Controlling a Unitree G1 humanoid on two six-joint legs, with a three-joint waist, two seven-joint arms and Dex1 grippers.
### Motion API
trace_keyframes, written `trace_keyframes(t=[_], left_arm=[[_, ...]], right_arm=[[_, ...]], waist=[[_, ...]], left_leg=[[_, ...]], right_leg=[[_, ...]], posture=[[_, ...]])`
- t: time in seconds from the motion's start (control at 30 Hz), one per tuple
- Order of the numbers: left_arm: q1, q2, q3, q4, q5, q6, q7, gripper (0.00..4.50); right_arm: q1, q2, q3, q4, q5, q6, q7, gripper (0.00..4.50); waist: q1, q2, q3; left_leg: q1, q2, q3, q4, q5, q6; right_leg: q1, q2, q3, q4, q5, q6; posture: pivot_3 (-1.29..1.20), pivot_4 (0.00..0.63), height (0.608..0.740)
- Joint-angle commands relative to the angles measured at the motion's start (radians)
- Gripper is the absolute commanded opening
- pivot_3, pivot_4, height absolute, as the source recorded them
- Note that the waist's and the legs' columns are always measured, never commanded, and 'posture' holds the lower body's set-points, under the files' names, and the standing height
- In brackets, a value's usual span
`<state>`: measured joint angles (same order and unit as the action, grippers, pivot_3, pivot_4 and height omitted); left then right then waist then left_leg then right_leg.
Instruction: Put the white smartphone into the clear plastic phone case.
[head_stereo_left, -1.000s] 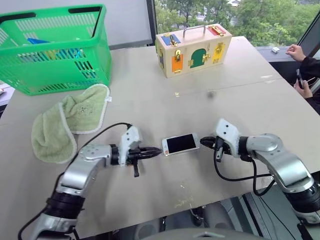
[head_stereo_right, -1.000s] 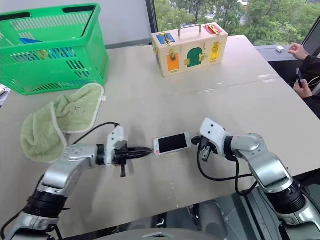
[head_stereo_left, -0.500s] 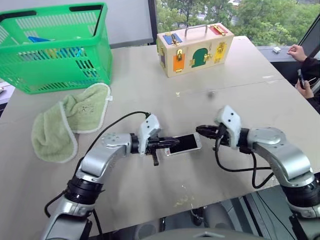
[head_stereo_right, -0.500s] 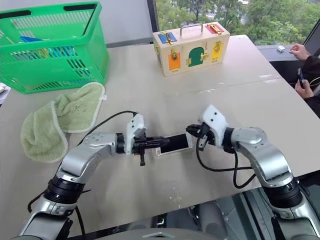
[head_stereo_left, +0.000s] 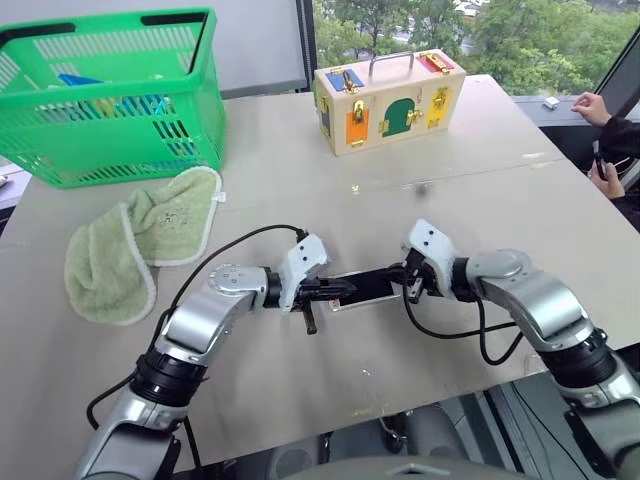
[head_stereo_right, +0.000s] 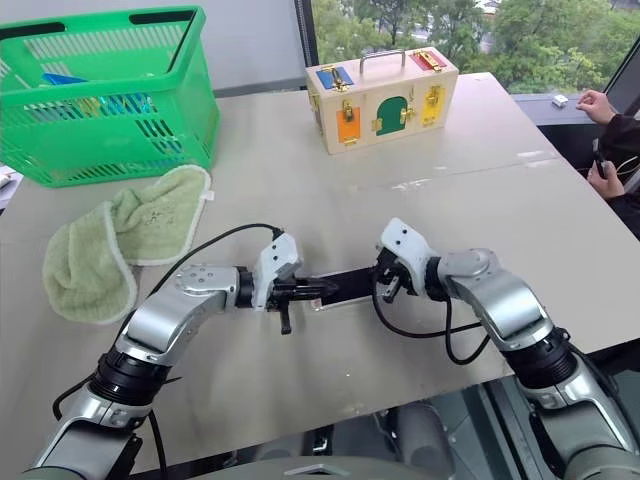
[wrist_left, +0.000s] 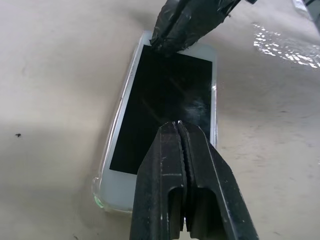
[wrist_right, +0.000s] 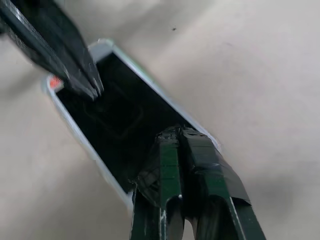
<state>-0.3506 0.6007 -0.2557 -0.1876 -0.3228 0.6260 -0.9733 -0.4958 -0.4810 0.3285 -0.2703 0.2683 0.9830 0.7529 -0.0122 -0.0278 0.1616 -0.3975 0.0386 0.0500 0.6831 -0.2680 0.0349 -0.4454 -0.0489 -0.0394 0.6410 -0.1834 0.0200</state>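
The white smartphone (head_stereo_left: 368, 283) lies flat on the table, screen up, between my two grippers. My left gripper (head_stereo_left: 345, 288) is shut, its tip resting on the screen from the left end (wrist_left: 176, 125). My right gripper (head_stereo_left: 401, 280) is also shut and its tip sits on the screen at the right end (wrist_right: 177, 131). A thin transparent rim, the clear plastic phone case (wrist_left: 99, 196), hugs the phone's long edge and corner. How deep the phone sits in it I cannot tell. Neither gripper holds anything.
A green basket (head_stereo_left: 110, 100) stands at the back left, with a green towel (head_stereo_left: 130, 245) in front of it. A wooden lock box (head_stereo_left: 390, 95) sits at the back centre. A person's hand (head_stereo_left: 595, 105) shows at the far right. The table's front edge is close below the arms.
The left gripper moved right from beside the phone onto its screen. The right gripper moved left and down onto the phone's other end. The phone stayed in place.
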Motion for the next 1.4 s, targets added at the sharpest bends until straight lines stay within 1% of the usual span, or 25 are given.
trace_keyframes(t=[0.03, 0.2, 0.33, 0.5, 0.6, 0.67, 0.73, 0.8, 0.87, 1.0, 1.07, 1.2, 1.27, 1.37, 1.4], left_arm=[[-0.017, -0.004, -0.012, -0.031, 0.015, 0.009, 0.016, 0.02], [-0.005, 0.003, -0.017, -0.037, 0.018, 0.012, 0.020, 0.02], [0.006, 0.003, -0.021, -0.049, 0.018, 0.013, 0.027, 0.02], [0.017, -0.002, -0.025, -0.046, 0.023, 0.005, 0.031, 0.02], [0.021, -0.005, -0.026, -0.022, 0.029, -0.015, 0.026, 0.02], [0.026, -0.006, -0.027, -0.008, 0.033, -0.029, 0.024, 0.02], [0.031, -0.007, -0.026, 0.000, 0.035, -0.040, 0.023, 0.02], [0.035, -0.009, -0.028, 0.009, 0.038, -0.050, 0.022, 0.02], [0.036, -0.010, -0.028, 0.015, 0.039, -0.057, 0.022, 0.02], [0.036, -0.008, -0.025, 0.014, 0.039, -0.064, 0.022, 0.02], [0.039, -0.004, -0.021, 0.006, 0.038, -0.063, 0.022, 0.02], [0.047, 0.001, -0.013, -0.020, 0.032, -0.056, 0.028, 0.02], [0.056, -0.005, 0.005, -0.039, 0.020, -0.057, 0.039, 0.02], [0.078, -0.038, 0.073, -0.069, -0.033, -0.050, 0.079, 0.02], [0.085, -0.052, 0.101, -0.077, -0.053, -0.063, 0.084, 0.02]], right_arm=[[0.048, -0.020, 0.077, 0.084, -0.010, 0.073, 0.001, 0.00], [0.078, -0.032, 0.116, 0.127, -0.022, 0.063, 0.006, 0.00], [0.086, -0.039, 0.170, 0.196, -0.061, 0.034, 0.004, 0.00], [0.079, -0.050, 0.186, 0.224, -0.081, -0.002, 0.015, 0.00], [0.090, -0.059, 0.121, 0.148, -0.062, -0.077, 0.029, 0.00], [0.113, -0.083, 0.076, 0.061, -0.019, -0.075, 0.054, 0.00], [0.138, -0.120, 0.058, -0.022, 0.021, -0.038, 0.081, 0.00], [0.158, -0.174, 0.080, -0.089, 0.035, 0.002, 0.102, 0.00], [0.167, -0.195, 0.109, -0.100, 0.022, 0.024, 0.088, 0.00], [0.142, -0.189, 0.199, -0.006, -0.060, 0.007, 0.050, 0.00], [0.123, -0.174, 0.226, 0.049, -0.085, 0.000, 0.040, 0.00], [0.108, -0.173, 0.264, 0.111, -0.142, -0.048, 0.037, 0.00], [0.123, -0.150, 0.212, 0.101, -0.129, -0.092, 0.027, 0.00], [0.173, -0.074, 0.050, 0.020, -0.046, -0.201, 0.004, 0.00], [0.194, -0.055, 0.004, -0.016, -0.027, -0.245, 0.001, 0.00]], waist=[[0.001, 0.000, -0.001], [0.002, -0.001, -0.008], [0.002, -0.002, -0.015], [0.002, -0.001, -0.024], [0.003, 0.001, -0.024], [0.007, 0.002, -0.023], [0.011, 0.004, -0.022], [0.013, 0.004, -0.022], [0.015, 0.003, -0.023], [0.017, 0.002, -0.023], [0.014, -0.001, -0.025], [0.010, -0.001, -0.026], [0.010, -0.002, -0.027], [0.011, -0.005, -0.027], [0.012, -0.003, -0.024]], left_leg=[[0.000, 0.000, 0.000, 0.000, 0.000, 0.000], [0.002, 0.000, 0.000, 0.000, 0.000, 0.000], [0.004, 0.000, -0.001, 0.000, 0.000, 0.000], [0.016, 0.002, -0.002, -0.003, 0.000, 0.000], [0.016, 0.001, -0.002, -0.003, -0.001, -0.001], [0.015, 0.001, -0.002, -0.003, -0.001, -0.001], [0.013, 0.001, -0.002, -0.004, -0.001, -0.001], [0.012, 0.000, -0.002, -0.010, 0.000, 0.000], [0.012, -0.001, -0.002, -0.013, 0.000, 0.000], [0.013, -0.001, -0.002, -0.015, 0.000, 0.000], [0.014, 0.000, -0.002, -0.016, -0.001, 0.000], [0.017, 0.001, -0.003, -0.015, -0.001, 0.000], [0.017, 0.001, -0.003, -0.014, -0.002, -0.004], [0.017, 0.001, -0.004, -0.014, -0.003, -0.005], [0.016, 0.001, -0.004, -0.013, -0.003, -0.005]], right_leg=[[0.000, 0.000, 0.000, 0.000, 0.000, 0.000], [0.002, 0.000, 0.000, -0.001, 0.000, 0.000], [0.005, -0.001, -0.001, -0.002, 0.000, 0.000], [0.016, -0.004, -0.003, -0.006, -0.001, 0.000], [0.017, -0.005, -0.003, -0.007, -0.001, 0.000], [0.016, -0.006, -0.003, -0.009, 0.000, 0.000], [0.016, -0.006, -0.003, -0.010, 0.000, 0.000], [0.016, -0.006, -0.003, -0.016, 0.000, 0.000], [0.015, -0.006, -0.003, -0.016, -0.001, 0.002], [0.015, -0.004, -0.003, -0.017, -0.004, 0.002], [0.015, -0.004, -0.003, -0.017, -0.004, 0.002], [0.016, -0.005, -0.004, -0.017, -0.004, 0.002], [0.016, -0.006, -0.005, -0.017, -0.004, 0.002], [0.016, -0.008, -0.005, -0.017, -0.004, 0.002], [0.016, -0.008, -0.006, -0.017, -0.004, 0.002]], posture=[[0.00, 0.150, 0.740], [0.00, 0.150, 0.740], [0.00, 0.150, 0.740], [0.00, 0.150, 0.740], [0.00, 0.150, 0.740], [0.00, 0.150, 0.740], [0.00, 0.150, 0.740], [0.00, 0.150, 0.740], [0.00, 0.150, 0.740], [0.00, 0.150, 0.740], [0.00, 0.150, 0.740], [0.00, 0.150, 0.740], [0.00, 0.150, 0.740], [0.00, 0.150, 0.740], [0.00, 0.150, 0.740]])
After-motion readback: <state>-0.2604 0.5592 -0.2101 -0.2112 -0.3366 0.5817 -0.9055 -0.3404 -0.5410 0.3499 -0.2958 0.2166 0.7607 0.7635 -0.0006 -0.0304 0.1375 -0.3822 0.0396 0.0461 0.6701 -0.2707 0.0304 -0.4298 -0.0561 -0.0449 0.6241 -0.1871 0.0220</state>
